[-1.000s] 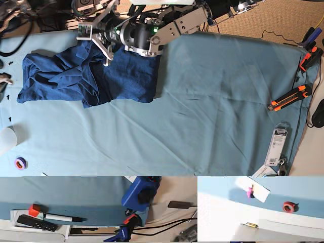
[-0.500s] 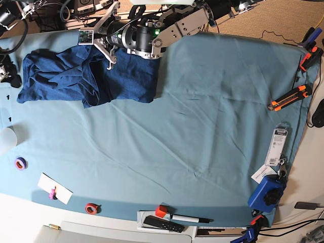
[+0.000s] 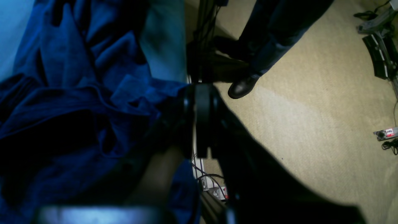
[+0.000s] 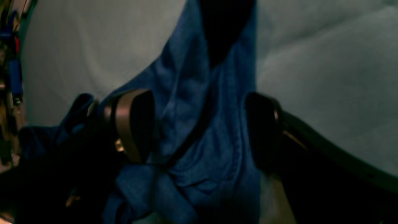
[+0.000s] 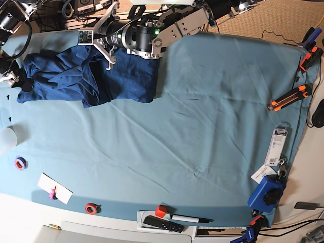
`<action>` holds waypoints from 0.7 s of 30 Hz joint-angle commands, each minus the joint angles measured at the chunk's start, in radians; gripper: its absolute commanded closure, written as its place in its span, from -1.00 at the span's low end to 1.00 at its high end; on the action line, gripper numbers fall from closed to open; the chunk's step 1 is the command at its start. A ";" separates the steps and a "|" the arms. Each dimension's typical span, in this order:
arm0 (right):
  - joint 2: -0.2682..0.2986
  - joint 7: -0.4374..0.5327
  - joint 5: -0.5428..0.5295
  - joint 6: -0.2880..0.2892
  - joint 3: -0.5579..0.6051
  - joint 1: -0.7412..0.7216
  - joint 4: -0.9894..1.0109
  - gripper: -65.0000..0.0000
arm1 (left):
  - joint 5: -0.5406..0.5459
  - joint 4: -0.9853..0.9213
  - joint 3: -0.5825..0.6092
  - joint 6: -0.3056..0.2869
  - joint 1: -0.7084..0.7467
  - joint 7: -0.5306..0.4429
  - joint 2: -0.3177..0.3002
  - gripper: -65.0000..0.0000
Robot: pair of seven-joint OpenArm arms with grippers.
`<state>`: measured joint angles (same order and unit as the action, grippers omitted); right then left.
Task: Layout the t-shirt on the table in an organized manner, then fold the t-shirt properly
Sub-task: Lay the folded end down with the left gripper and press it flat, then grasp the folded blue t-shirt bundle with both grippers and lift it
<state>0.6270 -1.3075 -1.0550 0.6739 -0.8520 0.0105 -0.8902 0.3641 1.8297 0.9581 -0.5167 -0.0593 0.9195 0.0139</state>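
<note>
The t-shirt (image 5: 86, 78) lies crumpled on the table (image 5: 202, 116), not yet laid out or folded. The right gripper (image 4: 199, 127) straddles a fabric ridge, jaws apart; the left gripper (image 3: 196, 121), jaws together, hovers beside it.

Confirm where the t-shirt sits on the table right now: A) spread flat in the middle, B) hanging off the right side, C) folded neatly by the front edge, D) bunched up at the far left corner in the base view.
D: in the base view the t-shirt lies crumpled in the far left corner of the table.
</note>
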 commanded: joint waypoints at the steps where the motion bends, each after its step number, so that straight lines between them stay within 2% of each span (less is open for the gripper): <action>1: 0.029 -0.002 0.017 -0.008 -0.002 -0.005 -0.011 -0.39 | 0.014 0.018 -0.001 0.000 -0.007 -0.021 0.019 0.96; 5: 0.030 -0.023 0.039 -0.008 -0.002 -0.005 -0.011 -0.39 | 0.014 0.018 -0.001 -0.001 -0.007 -0.022 0.019 0.96; 8: 0.029 0.068 0.156 -0.029 -0.002 -0.005 -0.011 -0.39 | 0.014 0.018 -0.001 0.000 -0.007 -0.022 0.019 0.96; 10: 0.029 0.098 0.184 -0.036 -0.002 -0.005 -0.011 -0.39 | 0.014 0.018 -0.001 -0.001 -0.007 -0.021 0.019 0.96; 14: 0.013 0.073 0.156 -0.033 0.000 -0.005 -0.011 -0.39 | 0.014 0.018 -0.001 -0.001 -0.007 -0.021 0.019 0.96; 21: -0.074 -0.013 0.074 0.015 0.000 -0.005 -0.011 -0.39 | 0.014 0.018 -0.001 -0.001 -0.007 -0.022 0.019 0.96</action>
<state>0.5465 -1.2491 -1.0492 0.7071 -0.8570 -0.0006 -0.9043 0.3641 1.8297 0.9581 -0.5167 -0.0593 0.9195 0.0139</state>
